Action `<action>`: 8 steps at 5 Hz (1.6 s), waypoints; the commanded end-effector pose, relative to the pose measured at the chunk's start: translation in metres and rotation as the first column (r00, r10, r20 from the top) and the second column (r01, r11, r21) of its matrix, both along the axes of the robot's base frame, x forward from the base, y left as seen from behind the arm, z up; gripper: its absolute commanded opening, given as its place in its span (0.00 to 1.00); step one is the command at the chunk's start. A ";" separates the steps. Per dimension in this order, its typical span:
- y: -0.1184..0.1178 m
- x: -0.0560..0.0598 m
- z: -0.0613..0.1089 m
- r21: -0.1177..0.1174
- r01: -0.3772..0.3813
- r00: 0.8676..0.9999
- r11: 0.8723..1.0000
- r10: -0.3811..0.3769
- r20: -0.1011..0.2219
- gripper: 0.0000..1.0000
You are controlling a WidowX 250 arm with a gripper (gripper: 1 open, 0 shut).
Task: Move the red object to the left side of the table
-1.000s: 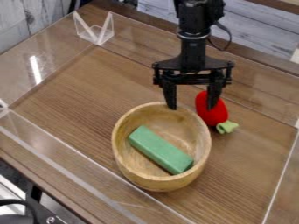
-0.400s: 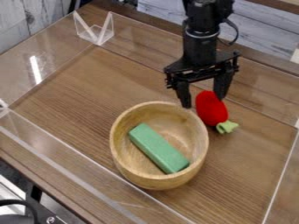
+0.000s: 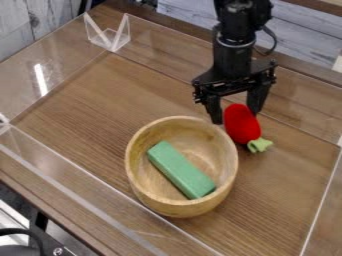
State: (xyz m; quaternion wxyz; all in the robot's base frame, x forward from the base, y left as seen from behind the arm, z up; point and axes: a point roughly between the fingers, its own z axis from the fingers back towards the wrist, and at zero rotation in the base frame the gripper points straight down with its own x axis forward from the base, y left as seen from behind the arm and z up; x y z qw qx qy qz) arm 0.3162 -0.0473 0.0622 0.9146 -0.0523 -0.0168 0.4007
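Red strawberry toy [image 3: 241,123] near the table [image 3: 107,100] right edge: likely light, smooth; grip mid-body. Gripper [image 3: 235,103] spread wide, empty.

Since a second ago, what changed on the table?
The claw, open, shifted right in the picture and rolled a little, so its fingers now stand around the top of the red object. Nothing taken hold of or let go. The red object lies where it was on the table; the wooden bowl with its green block barely moved.
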 end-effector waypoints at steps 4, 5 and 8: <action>0.021 0.023 -0.016 0.034 -0.019 0.998 0.999 0.017 0.065 1.00; 0.018 0.029 -0.023 0.046 -0.031 0.998 0.998 0.028 0.064 1.00; 0.008 0.027 -0.035 0.134 -0.044 0.997 0.990 0.035 0.067 1.00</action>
